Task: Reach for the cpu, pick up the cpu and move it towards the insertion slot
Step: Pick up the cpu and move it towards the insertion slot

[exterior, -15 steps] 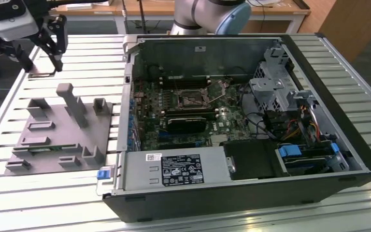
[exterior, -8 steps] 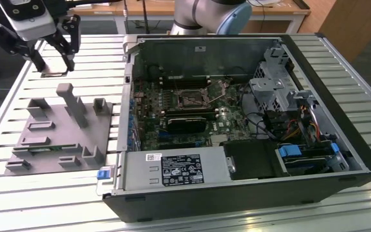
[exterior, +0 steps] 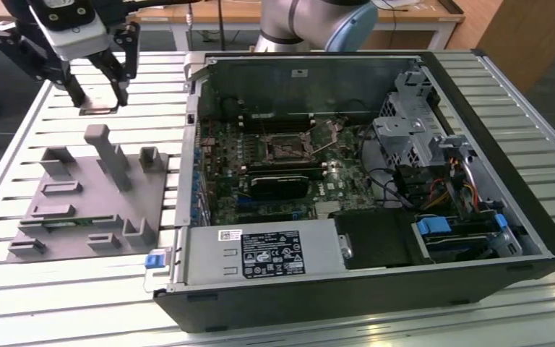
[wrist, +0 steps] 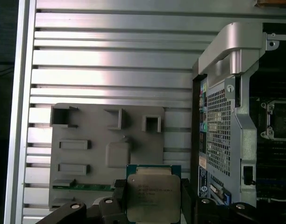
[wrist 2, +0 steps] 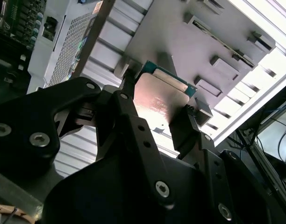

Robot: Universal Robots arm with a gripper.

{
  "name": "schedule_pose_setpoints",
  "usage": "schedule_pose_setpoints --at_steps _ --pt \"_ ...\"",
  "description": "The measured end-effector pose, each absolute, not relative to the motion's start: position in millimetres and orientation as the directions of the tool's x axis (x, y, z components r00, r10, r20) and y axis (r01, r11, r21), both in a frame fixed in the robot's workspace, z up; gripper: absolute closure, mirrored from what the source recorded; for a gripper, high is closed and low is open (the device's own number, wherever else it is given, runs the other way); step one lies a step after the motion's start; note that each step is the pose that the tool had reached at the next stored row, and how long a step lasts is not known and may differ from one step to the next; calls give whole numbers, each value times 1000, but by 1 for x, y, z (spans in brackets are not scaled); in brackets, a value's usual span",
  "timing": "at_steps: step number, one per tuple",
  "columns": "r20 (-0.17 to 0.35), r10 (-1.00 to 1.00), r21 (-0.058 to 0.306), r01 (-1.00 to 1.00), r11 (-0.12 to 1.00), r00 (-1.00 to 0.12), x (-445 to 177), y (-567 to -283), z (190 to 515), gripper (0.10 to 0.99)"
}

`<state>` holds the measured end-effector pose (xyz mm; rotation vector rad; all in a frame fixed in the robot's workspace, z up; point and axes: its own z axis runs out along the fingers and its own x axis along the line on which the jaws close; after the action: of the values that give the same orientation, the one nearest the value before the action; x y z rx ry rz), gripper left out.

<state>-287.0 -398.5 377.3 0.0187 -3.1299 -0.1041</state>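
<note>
My gripper (exterior: 99,101) hangs high above the slatted table at the exterior view's left, beyond the far end of the grey tray (exterior: 75,217). It is shut on the cpu (exterior: 99,110), a small flat square chip. In the second wrist view the two black fingers (wrist 2: 187,123) clamp opposite edges of the cpu (wrist 2: 161,98). The first wrist view has the cpu (wrist: 152,198), silver top with a green rim, between the fingers over the tray's edge (wrist: 87,135). The insertion slot (exterior: 285,148) sits on the green board inside the open computer case, well to the exterior view's right of the gripper.
The open computer case (exterior: 355,181) holds a black card (exterior: 277,184), drive cages and cables. Its metal wall (exterior: 193,144) stands between the tray and the board. Upright grey blocks (exterior: 104,152) rise from the tray. A power supply (exterior: 258,253) sits at the case's near side.
</note>
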Motion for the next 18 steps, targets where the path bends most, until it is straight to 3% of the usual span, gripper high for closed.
schedule_pose_setpoints --at_steps 18 --pt "9 -12 67 -12 998 -1000 -264 -398 377 541"
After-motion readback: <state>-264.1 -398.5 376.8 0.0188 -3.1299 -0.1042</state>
